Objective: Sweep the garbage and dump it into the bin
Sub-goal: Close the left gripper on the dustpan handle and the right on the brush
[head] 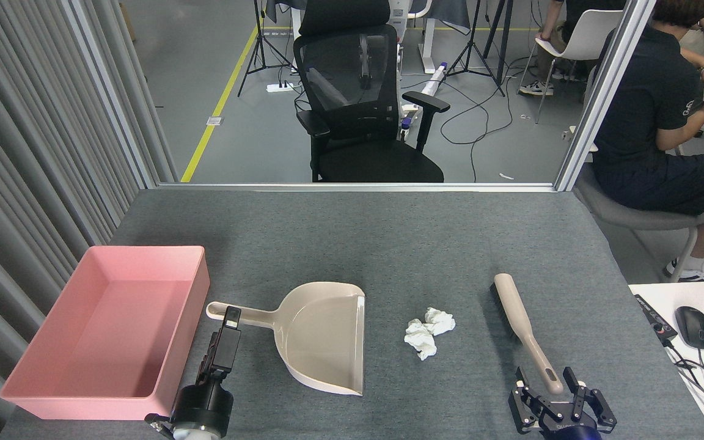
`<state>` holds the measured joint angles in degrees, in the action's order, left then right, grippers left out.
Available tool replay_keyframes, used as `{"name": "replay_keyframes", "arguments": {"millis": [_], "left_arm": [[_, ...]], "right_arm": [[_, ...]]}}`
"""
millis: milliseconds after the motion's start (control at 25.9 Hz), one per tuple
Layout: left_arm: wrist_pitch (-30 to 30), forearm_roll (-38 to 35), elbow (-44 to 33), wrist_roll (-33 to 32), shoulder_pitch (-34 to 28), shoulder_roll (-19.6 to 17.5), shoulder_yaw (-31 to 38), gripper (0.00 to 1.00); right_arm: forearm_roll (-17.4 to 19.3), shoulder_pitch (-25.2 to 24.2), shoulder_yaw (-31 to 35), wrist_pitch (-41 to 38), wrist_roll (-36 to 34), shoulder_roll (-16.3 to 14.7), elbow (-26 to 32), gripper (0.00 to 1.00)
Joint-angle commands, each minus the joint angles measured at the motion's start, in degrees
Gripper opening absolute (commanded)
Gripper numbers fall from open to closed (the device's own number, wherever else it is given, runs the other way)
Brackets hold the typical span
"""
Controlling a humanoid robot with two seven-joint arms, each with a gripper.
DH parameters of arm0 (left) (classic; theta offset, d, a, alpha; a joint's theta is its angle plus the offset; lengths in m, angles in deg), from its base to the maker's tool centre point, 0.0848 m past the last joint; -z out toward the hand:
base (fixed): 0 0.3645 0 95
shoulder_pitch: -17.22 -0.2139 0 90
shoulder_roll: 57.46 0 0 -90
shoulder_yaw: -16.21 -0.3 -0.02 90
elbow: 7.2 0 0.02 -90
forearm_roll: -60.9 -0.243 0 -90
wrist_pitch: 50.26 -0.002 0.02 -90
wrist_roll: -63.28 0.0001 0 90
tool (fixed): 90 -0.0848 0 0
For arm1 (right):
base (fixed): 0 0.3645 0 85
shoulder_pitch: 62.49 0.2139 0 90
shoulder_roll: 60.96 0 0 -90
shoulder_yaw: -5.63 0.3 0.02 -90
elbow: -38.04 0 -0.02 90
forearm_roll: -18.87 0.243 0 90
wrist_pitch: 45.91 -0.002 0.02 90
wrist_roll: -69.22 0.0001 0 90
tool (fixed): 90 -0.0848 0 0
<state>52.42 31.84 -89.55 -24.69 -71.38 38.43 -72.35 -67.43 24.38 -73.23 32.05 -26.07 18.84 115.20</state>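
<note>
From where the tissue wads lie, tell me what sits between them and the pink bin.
The beige dustpan lies on the table between the garbage and the bin, open mouth toward the wads, handle toward the bin. Nothing else visible lies in between.
</note>
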Motion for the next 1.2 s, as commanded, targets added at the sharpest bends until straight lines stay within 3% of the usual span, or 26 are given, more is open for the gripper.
{"name": "replay_keyframes", "arguments": {"millis": [0, 503, 1160], "left_arm": [[0.0, 0.0, 0.0, 0.0, 0.0, 0.0, -0.1, 0.99], [0.1, 0.1, 2.5, 0.0, 0.4, 0.1, -0.3, 0.99], [0.1, 0.0, 2.5, 0.0, 0.6, 0.1, -0.6, 0.99]], "right_arm": [[0.0, 0.4, -0.2, 0.1, 0.2, -0.1, -0.7, 0.81], [0.0, 0.8, -0.3, -0.3, 0.1, -0.2, -0.8, 0.63], [0.1, 0.7, -1.4, -0.6, 0.4, -0.3, -0.8, 0.62]]}}
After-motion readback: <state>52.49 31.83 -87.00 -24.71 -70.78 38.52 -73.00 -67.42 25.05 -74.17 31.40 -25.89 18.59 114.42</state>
